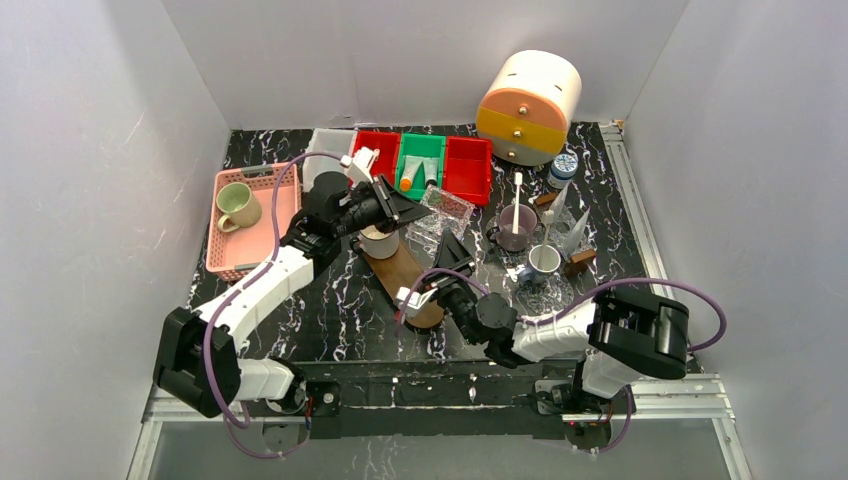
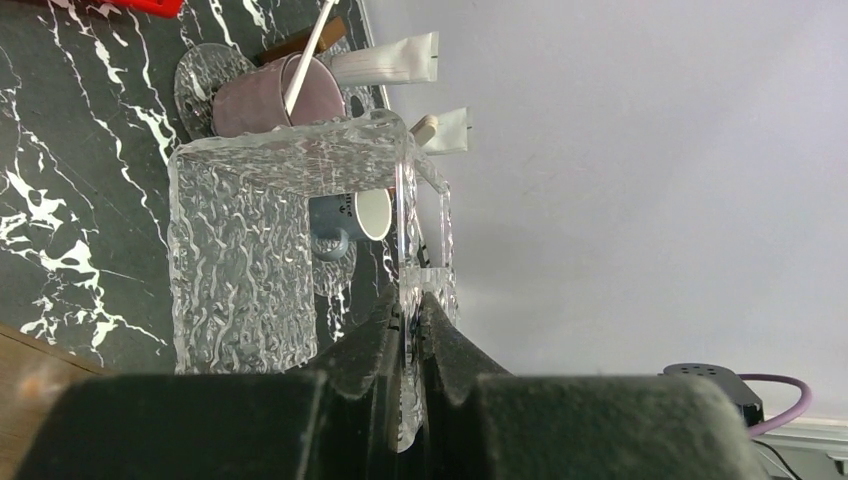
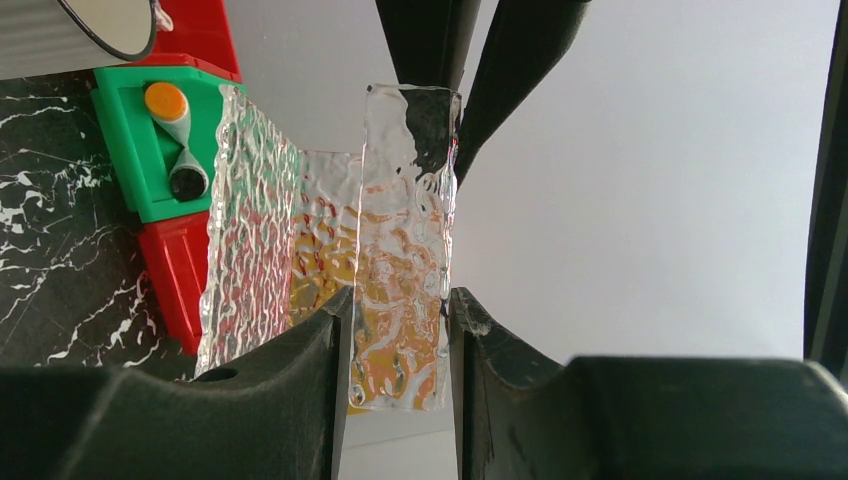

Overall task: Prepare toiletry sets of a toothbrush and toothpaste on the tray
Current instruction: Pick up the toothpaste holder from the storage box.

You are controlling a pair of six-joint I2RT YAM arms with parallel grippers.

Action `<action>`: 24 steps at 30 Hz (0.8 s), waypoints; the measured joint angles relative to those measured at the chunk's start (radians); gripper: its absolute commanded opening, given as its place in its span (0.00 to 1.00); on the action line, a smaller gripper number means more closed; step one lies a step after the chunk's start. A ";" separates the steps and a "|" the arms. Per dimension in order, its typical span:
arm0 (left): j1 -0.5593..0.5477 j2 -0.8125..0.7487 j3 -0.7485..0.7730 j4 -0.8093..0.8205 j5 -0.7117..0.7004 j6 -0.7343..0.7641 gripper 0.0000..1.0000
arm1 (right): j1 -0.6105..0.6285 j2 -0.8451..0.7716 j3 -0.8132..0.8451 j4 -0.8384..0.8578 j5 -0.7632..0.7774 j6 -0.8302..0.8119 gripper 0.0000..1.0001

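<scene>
Top view of a black marbled table (image 1: 335, 300), w/ 2 robot arms reaching in from the near edge. Far L: a pink basket (image 1: 213, 240) w/ a pale green mug (image 1: 238, 206) inside. The L arm stretches toward centre. The L gripper (image 2: 408, 305) is pinched fully closed on a thin wall of a clear, ripple-textured tray (image 2: 245, 250).

Just nearer than that gripper, a brown wooden board (image 1: 405, 290) lies on the table, w/ a small cup (image 1: 378, 240) at its far end. The tray is at centre, btwn the 2 grippers; it looks raised off the table & tilted.

The R gripper (image 3: 398, 310) comes at the tray from the near side. Its jaws are partway apart, a strip of tray fills the gap & both fingers touch it, so it grips too.

Behind the tray, along the back, are a red bin (image 1: 375, 150), then a green bin (image 3: 125, 150), then a second red bin (image 1: 467, 168). The green bin holds 2 small tubes close together, an orange-capped tube (image 3: 166, 102) & a dark-capped tube (image 3: 187, 183).

R of the tray: a purple cup (image 1: 514, 232) w/ a slim white toothbrush (image 1: 517, 200) standing in it, then a grey cup (image 1: 545, 260). Just beyond are 2 white tubes (image 2: 385, 62) standing upright.

Back R: a round cream & yellow drawer unit (image 1: 530, 105), w/ a small jar (image 1: 563, 165) just in front
</scene>
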 measured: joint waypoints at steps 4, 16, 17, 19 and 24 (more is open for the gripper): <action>0.000 -0.008 -0.016 0.018 0.000 -0.015 0.00 | 0.008 0.000 -0.001 0.000 0.008 0.008 0.54; -0.008 -0.032 -0.045 0.014 -0.005 0.021 0.00 | 0.056 -0.375 0.179 -0.887 -0.025 0.643 0.86; -0.008 -0.032 -0.047 0.014 -0.005 0.024 0.00 | 0.056 -0.401 0.220 -0.980 -0.048 0.715 0.87; -0.008 -0.032 -0.054 0.019 -0.005 0.028 0.00 | 0.058 -0.443 0.276 -1.120 -0.089 0.829 0.89; -0.008 -0.032 -0.081 0.019 -0.003 0.042 0.00 | 0.058 -0.526 0.341 -1.373 -0.172 1.050 0.94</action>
